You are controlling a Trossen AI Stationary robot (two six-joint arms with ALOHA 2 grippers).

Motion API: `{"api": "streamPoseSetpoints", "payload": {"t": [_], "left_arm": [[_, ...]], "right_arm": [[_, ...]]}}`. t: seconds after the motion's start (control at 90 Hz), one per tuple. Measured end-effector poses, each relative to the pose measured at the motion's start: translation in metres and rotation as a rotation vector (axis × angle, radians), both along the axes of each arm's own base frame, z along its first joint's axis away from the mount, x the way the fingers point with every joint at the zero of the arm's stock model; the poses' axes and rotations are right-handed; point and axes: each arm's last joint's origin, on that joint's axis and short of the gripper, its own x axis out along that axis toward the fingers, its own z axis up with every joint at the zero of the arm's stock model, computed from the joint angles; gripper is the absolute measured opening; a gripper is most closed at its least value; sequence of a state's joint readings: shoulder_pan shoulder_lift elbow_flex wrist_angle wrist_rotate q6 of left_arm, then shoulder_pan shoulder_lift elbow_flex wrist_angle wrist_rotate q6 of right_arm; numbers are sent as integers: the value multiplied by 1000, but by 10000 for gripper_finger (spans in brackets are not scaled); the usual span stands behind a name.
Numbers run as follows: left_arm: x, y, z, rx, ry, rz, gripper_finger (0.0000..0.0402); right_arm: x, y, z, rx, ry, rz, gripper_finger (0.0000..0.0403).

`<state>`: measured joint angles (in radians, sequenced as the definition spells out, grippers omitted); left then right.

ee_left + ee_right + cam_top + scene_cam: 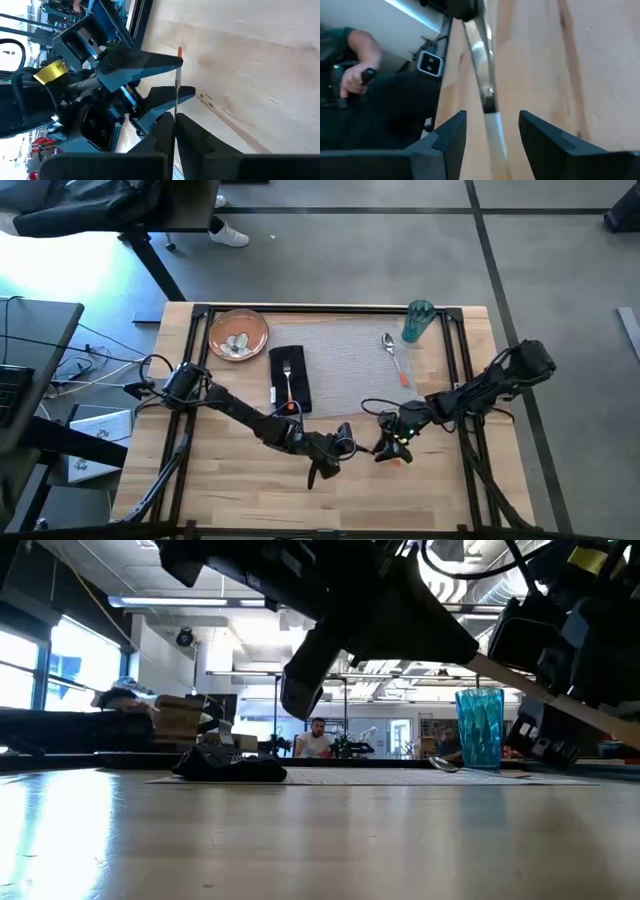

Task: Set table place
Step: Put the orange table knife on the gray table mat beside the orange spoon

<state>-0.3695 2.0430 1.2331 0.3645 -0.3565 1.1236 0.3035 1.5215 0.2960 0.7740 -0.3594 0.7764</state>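
Both grippers meet near the table's (250, 490) front edge, handing over an orange-handled knife (175, 100). Left gripper (322, 470) is clamped on the blade end. Right gripper (392, 448) sits spread around the handle, not gripping. The knife's long axis bridges them. The placemat (350, 365) lies toward the far edge, nearer the right arm.
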Motion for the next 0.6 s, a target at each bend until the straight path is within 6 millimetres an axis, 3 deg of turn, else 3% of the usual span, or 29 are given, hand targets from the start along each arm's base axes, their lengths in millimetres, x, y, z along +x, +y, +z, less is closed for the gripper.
{"api": "streamPoseSetpoints", "payload": {"t": [0.178, 0.511, 0.6], "left_arm": [[0, 0, 0, 5, 0, -3, 0], [0, 1, 0, 3, 0, -6, 0], [0, 1, 0, 4, 0, -6, 0]], "right_arm": [[0, 1, 1, 1, -14, 26, 136], [0, 1, 1, 5, -15, 50, 19], [0, 0, 1, 5, -13, 45, 8]]}}
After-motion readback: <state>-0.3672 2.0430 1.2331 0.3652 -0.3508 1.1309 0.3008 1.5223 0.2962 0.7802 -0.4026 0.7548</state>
